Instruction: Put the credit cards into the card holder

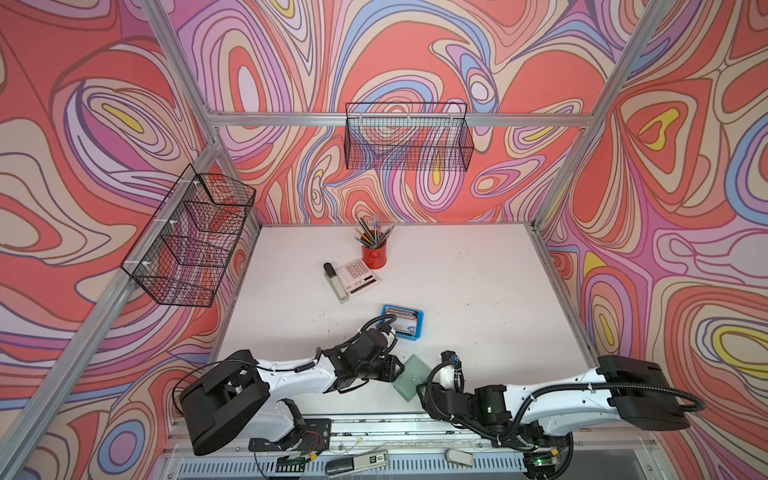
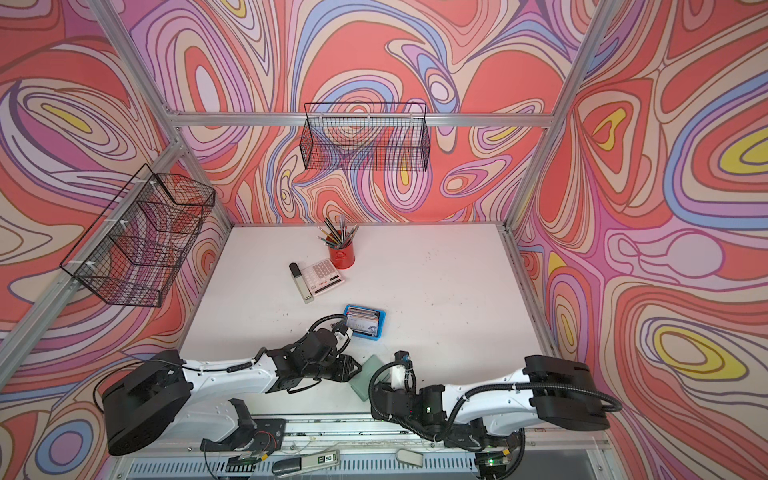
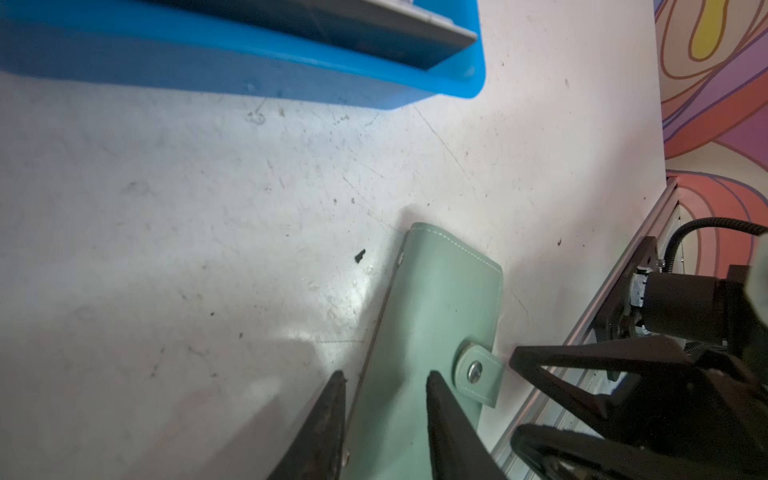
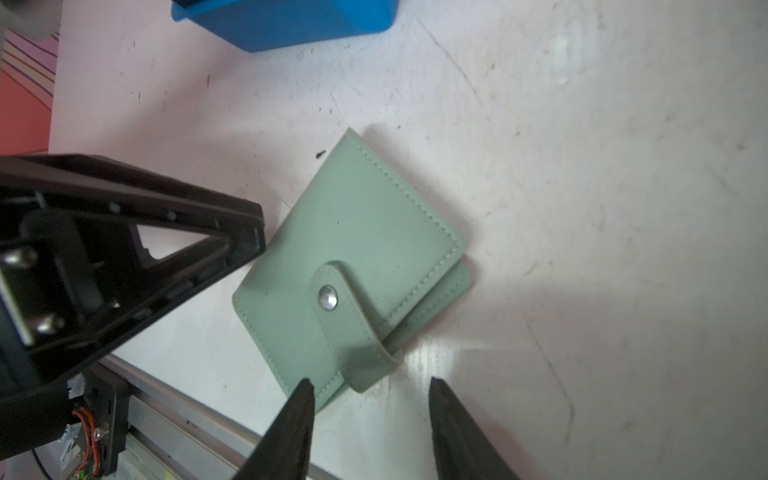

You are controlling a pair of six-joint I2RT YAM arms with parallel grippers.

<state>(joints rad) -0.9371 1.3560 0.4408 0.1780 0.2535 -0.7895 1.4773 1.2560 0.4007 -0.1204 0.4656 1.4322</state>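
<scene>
1. The card holder (image 4: 353,232) lies flat and closed near the front edge of the desk (image 1: 478,291), about at the middle of that edge and turned at an angle to it. In both top views the two arms meet over it.
2. Its snap tab (image 4: 347,324) wraps around the free side and is buttoned. No card can go in yet, so I judge that the step in hand is to open the holder.
3. The left gripper (image 3: 386,399) has its jaws apart and pinches nothing. One finger is over the cover and the other is beside the spine edge, above the desk. This looks like a placement to stop the holder from sliding. I cannot tell whether the finger really presses on the cover.
4. The right gripper (image 4: 374,399) is also spread and holds nothing. The bend of the tab lies just ahead of the gap between its fingertips, where the strap stands a little off the desk. It seems aimed to catch the tab there.
5. The credit cards (image 1: 401,321) lie stacked in the blue tray (image 3: 249,62), farther from the front edge and toward the centre of the desk. They probably wait there together until the holder is open.
6. The holder looks light, so a pull on the tab could drag or lift it if the spine side is not held down.
</scene>
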